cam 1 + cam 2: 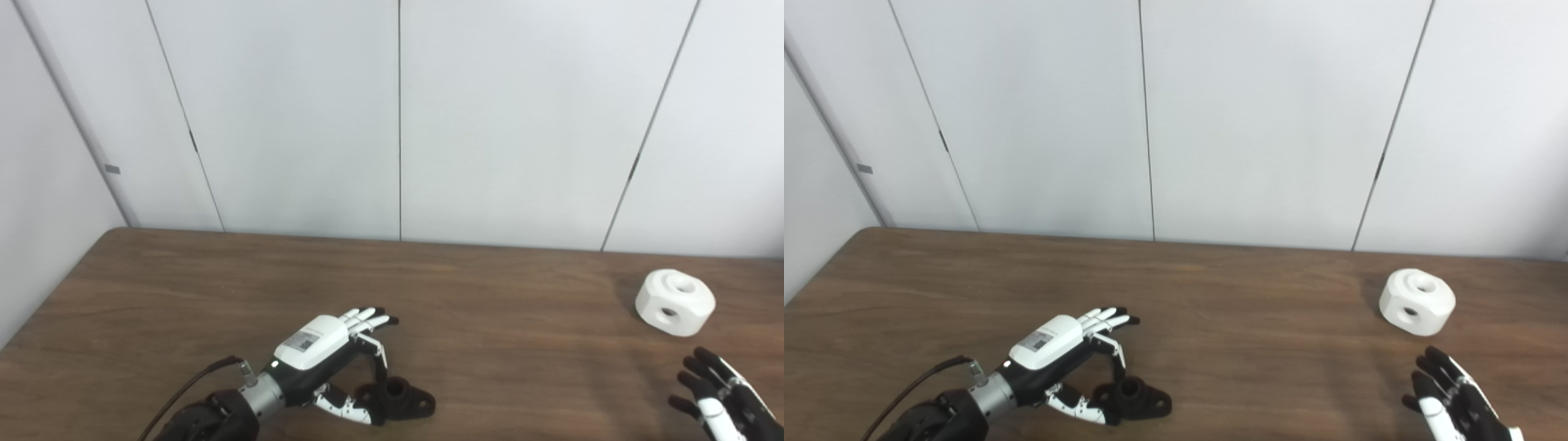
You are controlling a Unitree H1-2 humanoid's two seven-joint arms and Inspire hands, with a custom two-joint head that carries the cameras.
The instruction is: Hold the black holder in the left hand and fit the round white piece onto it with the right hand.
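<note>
The black holder (399, 399) lies flat on the wooden table (465, 294) near the front edge, a short tube rising from its base. My left hand (327, 355) holds it by its left end, between thumb and index finger, its other fingers stretched out above and behind. The round white piece (675, 302) rests at the far right of the table, showing a hole on top and one in its side. My right hand (719, 398) is at the bottom right corner, open with fingers spread, a short way in front of the white piece and apart from it.
White wall panels (398, 122) stand right behind the table's far edge. The table's left edge slants in at the far left. A black cable (184, 389) trails from the left wrist.
</note>
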